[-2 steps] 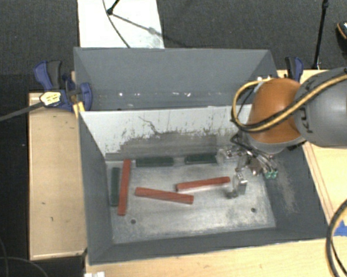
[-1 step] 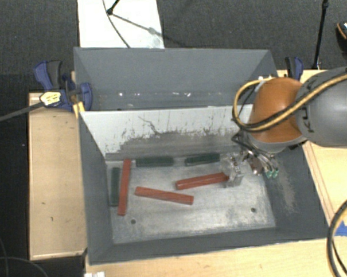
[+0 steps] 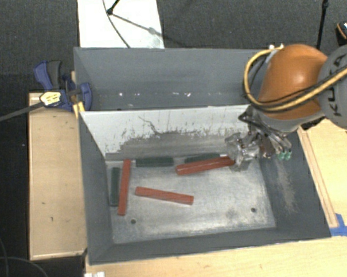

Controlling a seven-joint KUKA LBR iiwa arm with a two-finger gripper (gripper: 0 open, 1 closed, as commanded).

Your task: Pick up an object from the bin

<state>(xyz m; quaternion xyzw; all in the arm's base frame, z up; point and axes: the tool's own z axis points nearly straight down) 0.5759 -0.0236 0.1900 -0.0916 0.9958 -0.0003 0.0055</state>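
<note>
Jaws low in the right rear of the grey metal bin point(image 3: 183, 223), right at the right-hand end of a long red bar point(image 3: 202, 166); spread or pressed together, impossible to tell, with the metal parts and the bar's end run together there. Equally unclear whether pinching that bar or merely touching it. Long red bar near the back wall, right of the middle, slightly tilted, left end a little nearer the front than the right end. Just behind it and nearly parallel, a dark green bar point(image 3: 198, 158), partly covered by the red one. Further left along the foot of the back wall, a second dark green bar point(image 3: 154, 162). Near the middle of the floor, well apart from the jaws, a second red bar point(image 3: 163, 195), flat and slantwise. By the left wall, a third red bar point(image 3: 124, 188) running front to back, and just beside it on the left a third dark green bar point(image 3: 114, 186). Above the jaws, on the wrist, a rounded orange cover point(image 3: 291, 72) with yellow cables point(image 3: 246, 74) looped round it, over the bin's right rear corner.
</note>
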